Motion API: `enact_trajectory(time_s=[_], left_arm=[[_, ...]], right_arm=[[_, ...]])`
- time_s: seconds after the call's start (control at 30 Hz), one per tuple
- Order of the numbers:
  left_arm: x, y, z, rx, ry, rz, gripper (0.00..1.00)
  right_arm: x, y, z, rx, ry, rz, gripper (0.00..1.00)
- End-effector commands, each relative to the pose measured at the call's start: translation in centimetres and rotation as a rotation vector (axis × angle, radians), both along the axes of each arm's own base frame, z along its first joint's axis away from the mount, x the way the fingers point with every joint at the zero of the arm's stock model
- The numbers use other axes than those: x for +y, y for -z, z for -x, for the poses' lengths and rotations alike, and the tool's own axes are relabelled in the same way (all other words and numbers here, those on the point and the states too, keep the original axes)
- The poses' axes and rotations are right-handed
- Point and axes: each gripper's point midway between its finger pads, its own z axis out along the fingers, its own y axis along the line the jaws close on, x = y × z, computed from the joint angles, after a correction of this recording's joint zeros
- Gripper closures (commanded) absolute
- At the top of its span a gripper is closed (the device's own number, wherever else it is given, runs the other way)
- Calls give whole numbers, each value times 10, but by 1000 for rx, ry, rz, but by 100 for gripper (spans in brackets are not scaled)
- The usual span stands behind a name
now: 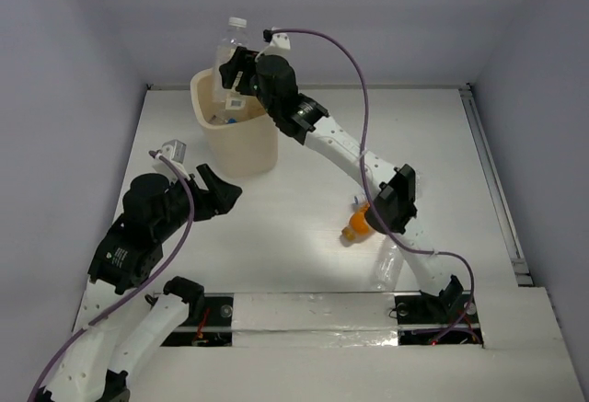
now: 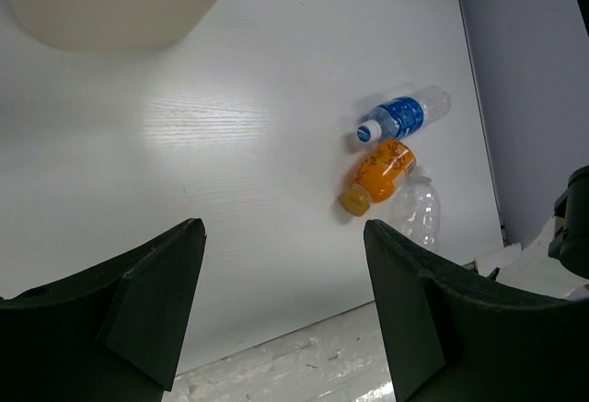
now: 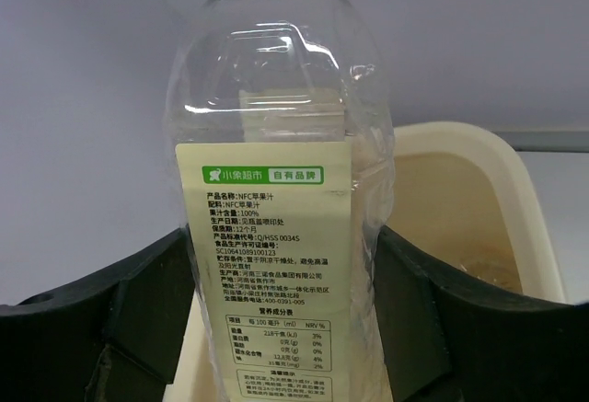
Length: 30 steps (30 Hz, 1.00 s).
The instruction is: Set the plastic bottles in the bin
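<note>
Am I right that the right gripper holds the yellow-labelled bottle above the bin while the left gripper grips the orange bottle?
Not quite. The left gripper is open and empty; the left wrist view shows the orange bottle lying on the table beyond it. The right gripper does hold the yellow-labelled bottle above the bin.

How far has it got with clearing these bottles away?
Done: at least one bottle seems to lie in the bin. In hand: the right jaws hold a pale-yellow-labelled bottle over it, not yet dropped. Left: a blue-labelled bottle, an orange bottle and a plain clear bottle lie on the table. The left jaws are open, empty.
</note>
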Motion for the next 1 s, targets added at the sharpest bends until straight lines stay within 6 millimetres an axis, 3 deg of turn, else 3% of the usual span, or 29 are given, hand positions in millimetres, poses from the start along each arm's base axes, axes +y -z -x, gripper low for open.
enact_trajectory(time_s=[0.0,0.03,0.07,0.1,0.17,0.33,0.4,0.43,0.47,0.5,0.53,0.57,0.6,0.63,0.67,0.7,0.73,0.77,0.8,0.83,0.87,0.93,0.97], left_arm=[[-15,-1,-2,-6,58,40,34],[-16,-2,-4,-11,58,46,34],[-17,-2,-5,-11,61,49,34],[-19,0,-7,-7,63,48,34],[-22,-2,-9,-16,72,53,34],[-28,-16,-21,-60,84,58,33],[-34,-21,-25,-72,111,52,33],[-37,-25,-29,-87,121,58,34],[-45,-27,-27,-88,159,63,36],[-50,-28,-28,-91,176,65,43],[-57,-23,-32,-77,194,60,47],[-68,-25,-33,-91,218,60,54],[-75,-26,-33,-95,232,59,70],[-87,-23,-39,-89,246,54,76],[-97,-22,-39,-89,262,47,81],[-120,-16,-38,-78,300,16,87],[-133,-17,-38,-88,319,7,88],[-146,-14,-39,-100,345,-29,89],[-157,-20,-42,-121,350,-45,90],[-180,-4,-43,-91,396,-84,90],[-192,2,-45,-89,425,-111,90],[-227,6,-49,-99,484,-136,90],[-239,8,-49,-111,512,-155,90]], right_arm=[[-37,-118,22,-203,37,-206,23],[-32,-88,18,-165,36,-151,17],[-36,-94,22,-183,33,-163,6],[-46,-108,31,-203,35,-166,1],[-48,-102,38,-194,31,-116,0],[-82,-141,61,-262,63,-79,0],[-105,-162,78,-289,80,-83,1],[-114,-167,85,-293,82,-84,7],[-137,-193,107,-320,80,-115,38],[-140,-169,110,-283,73,-70,58],[-151,-166,120,-273,73,-69,75],[-184,-189,147,-297,88,-116,98],[-196,-179,156,-276,95,-111,100],[-200,-129,156,-183,101,-46,100],[-214,-109,163,-135,112,-25,100],[-244,-117,190,-138,120,-72,100],[-249,-66,195,-38,122,-39,100],[-267,-35,203,33,158,2,100],[-281,-14,213,80,177,9,100],[-305,-12,234,115,199,-84,100],[-321,44,245,233,243,-5,100],[-347,64,272,311,274,-128,100],[-360,104,283,399,311,-81,100]])
